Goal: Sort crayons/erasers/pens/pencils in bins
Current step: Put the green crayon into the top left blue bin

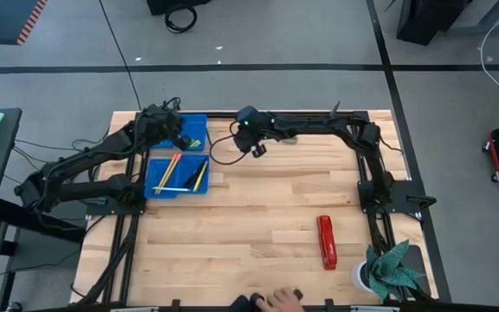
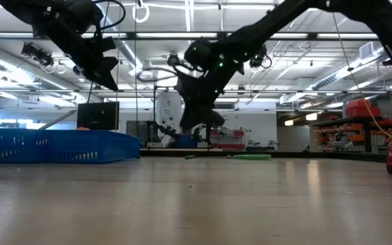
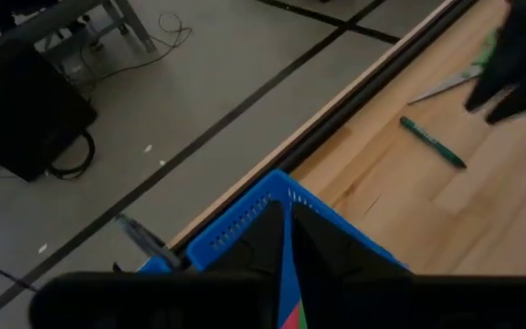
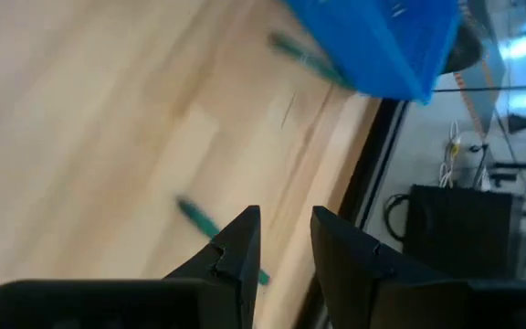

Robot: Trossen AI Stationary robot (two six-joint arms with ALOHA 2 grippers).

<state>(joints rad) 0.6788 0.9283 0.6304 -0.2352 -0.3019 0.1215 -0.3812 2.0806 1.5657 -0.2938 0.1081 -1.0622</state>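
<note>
A: High view, starting at the left: the left gripper is hovering over the far bin, fingers looking nearly together with nothing between them.

B: And the near bin?

A: It's holding pencils lying lengthwise, slightly fanned.

B: Moving right?

A: A green crayon is lying flat beside the far bin, its long axis slanting across the boards. The right gripper is hanging above the table there, fingers apart, empty.
</note>
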